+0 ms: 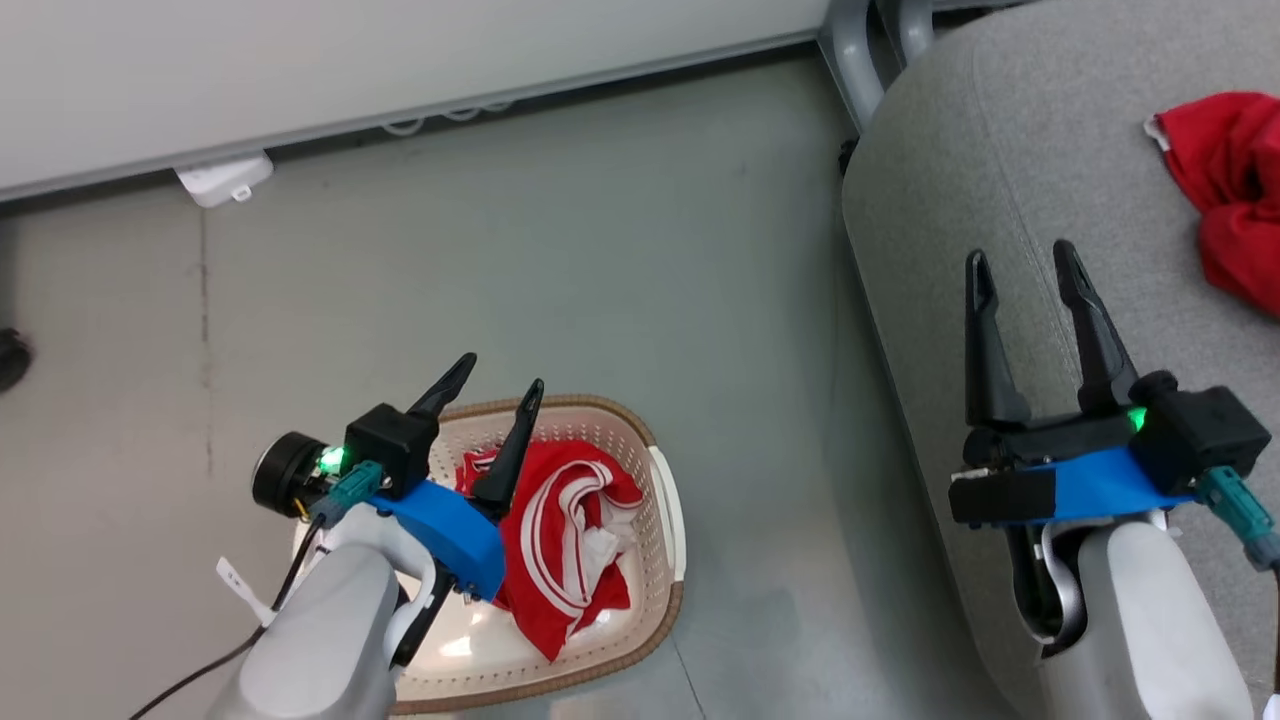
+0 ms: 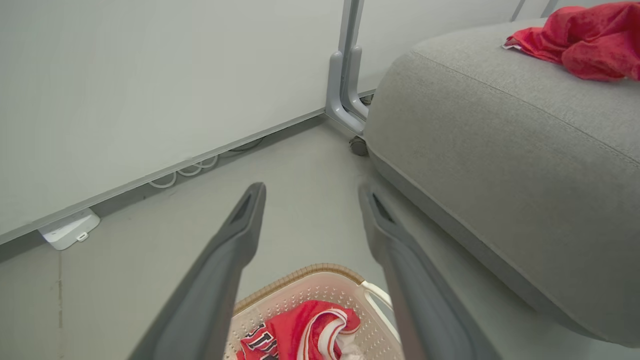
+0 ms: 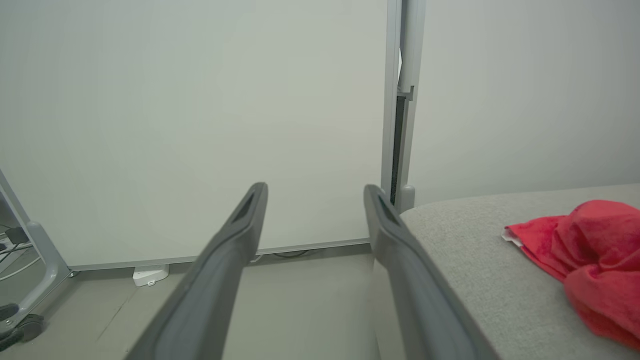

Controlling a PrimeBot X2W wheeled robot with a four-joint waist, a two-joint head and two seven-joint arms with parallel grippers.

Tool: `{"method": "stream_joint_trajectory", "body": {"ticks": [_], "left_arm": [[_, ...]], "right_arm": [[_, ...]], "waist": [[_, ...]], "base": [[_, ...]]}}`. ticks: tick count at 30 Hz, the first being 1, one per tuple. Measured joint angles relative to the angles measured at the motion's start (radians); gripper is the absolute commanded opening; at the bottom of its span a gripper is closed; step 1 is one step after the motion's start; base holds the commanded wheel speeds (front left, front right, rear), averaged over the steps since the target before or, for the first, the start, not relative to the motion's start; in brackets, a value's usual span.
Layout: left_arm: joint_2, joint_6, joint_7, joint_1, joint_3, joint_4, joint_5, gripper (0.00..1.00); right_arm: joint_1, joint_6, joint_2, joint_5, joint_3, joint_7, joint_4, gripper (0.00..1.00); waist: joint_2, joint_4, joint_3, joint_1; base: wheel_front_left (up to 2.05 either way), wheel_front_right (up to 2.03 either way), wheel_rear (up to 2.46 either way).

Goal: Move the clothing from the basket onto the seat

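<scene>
Head view: the left pincer (image 1: 500, 373), spread, hangs over the basket (image 1: 600, 410), the striped garment (image 1: 570, 520) crumpled beneath its tips; a shallow pinch could snag one fold and drag the basket. Left wrist view: white trim and dark lettering on the striped garment (image 2: 300, 330) show below the pincer. Right wrist view: the right pincer (image 3: 312, 189), spread, hovers by the seat (image 3: 465, 250), a plain red garment (image 3: 585, 255) bunched to its right.

grey floor (image 1: 600, 250), basket (image 1: 590, 404) on it, red garment (image 1: 1235, 190) on seat (image 1: 1000, 150)
</scene>
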Motion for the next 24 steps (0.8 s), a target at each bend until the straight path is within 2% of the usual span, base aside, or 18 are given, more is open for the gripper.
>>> {"method": "stream_joint_trajectory", "body": {"ticks": [10,24], "left_arm": [[0.027,-0.002,0.0,-0.17,-0.189,0.22,-0.046,1.0],[0.069,-0.003,0.0,-0.297,-0.328,0.42,-0.115,1.0]], "right_arm": [[-0.121,0.0,0.0,0.011,0.021,0.0,-0.035,1.0],[-0.204,0.0,0.0,0.014,0.035,0.0,-0.086,1.0]], "waist": [[0.0,-0.043,0.189,0.0001],[0.0,-0.108,0.397,0.0]], "base": [[0.0,0.0,0.0],[0.0,0.0,0.0]]}}
